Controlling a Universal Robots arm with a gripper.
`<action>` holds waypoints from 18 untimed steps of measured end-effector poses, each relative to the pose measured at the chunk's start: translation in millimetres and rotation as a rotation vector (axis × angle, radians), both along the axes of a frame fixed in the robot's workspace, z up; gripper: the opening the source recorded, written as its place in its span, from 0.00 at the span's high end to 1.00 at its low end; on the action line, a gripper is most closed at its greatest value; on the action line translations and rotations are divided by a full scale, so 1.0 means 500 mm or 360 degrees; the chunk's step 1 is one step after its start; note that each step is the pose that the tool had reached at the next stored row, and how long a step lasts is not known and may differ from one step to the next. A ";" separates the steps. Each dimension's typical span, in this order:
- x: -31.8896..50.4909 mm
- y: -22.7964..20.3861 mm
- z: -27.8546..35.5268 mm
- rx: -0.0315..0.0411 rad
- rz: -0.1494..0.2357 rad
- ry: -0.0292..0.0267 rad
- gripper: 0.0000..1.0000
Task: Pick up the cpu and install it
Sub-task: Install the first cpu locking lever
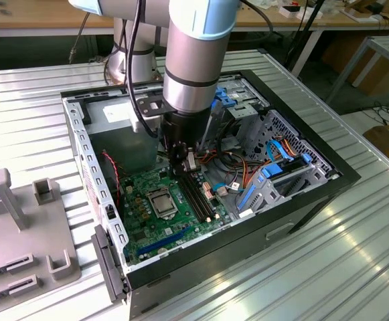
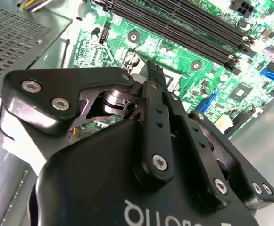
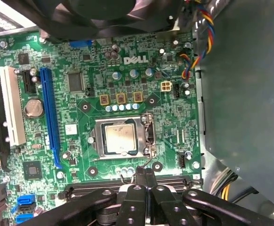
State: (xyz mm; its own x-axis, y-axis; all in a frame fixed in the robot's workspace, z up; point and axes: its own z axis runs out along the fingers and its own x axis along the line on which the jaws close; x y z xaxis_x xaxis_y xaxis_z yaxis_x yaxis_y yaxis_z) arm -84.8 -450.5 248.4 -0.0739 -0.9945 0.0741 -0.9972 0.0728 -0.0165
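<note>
green is the colour of the motherboard (image 1: pixel 164 207) lying flat inside the open black computer case (image 1: pixel 341 177). the cpu (image 3: pixel 121 137), a small flat grey square, sits in the silver socket frame (image 3: pixel 95 141) near the middle of the board. it looks flat and lined up with the frame.

the gripper (image 3: pixel 145 181) hangs over the board, just beside the socket, above the long black memory slots (image 1: pixel 197 195). in both wrist views its two fingers are pressed tight together, and nothing can be seen between them. so it is not holding the cpu. a thin wire lever (image 3: pixel 144 165) lies between the socket and the finger tips, and the tips are close to it. i cannot tell if they touch it.

in the exterior view the grey arm (image 1: pixel 194 60) comes down from above into the case, and the cpu (image 1: pixel 162 201) is a little toward the exterior view's left of the gripper (image 1: pixel 187 168).

i think the big part of the job looks done: the chip is already in its place on the board. what may be left is locking it down, because i cannot tell if the frame and lever are shut and latched.

a grey plastic stand (image 1: pixel 20 227) sits on the metal table (image 1: pixel 315 267) outside the case, well apart from the gripper.
</note>
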 end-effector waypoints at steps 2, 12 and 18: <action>0.000 -0.0014 0.000 0.0000 0.0017 -0.00004 0.89; 0.000 -0.0057 -0.015 0.0001 0.0022 -0.00004 0.89; 0.000 -0.0095 -0.016 -0.0008 0.0024 -0.00005 0.89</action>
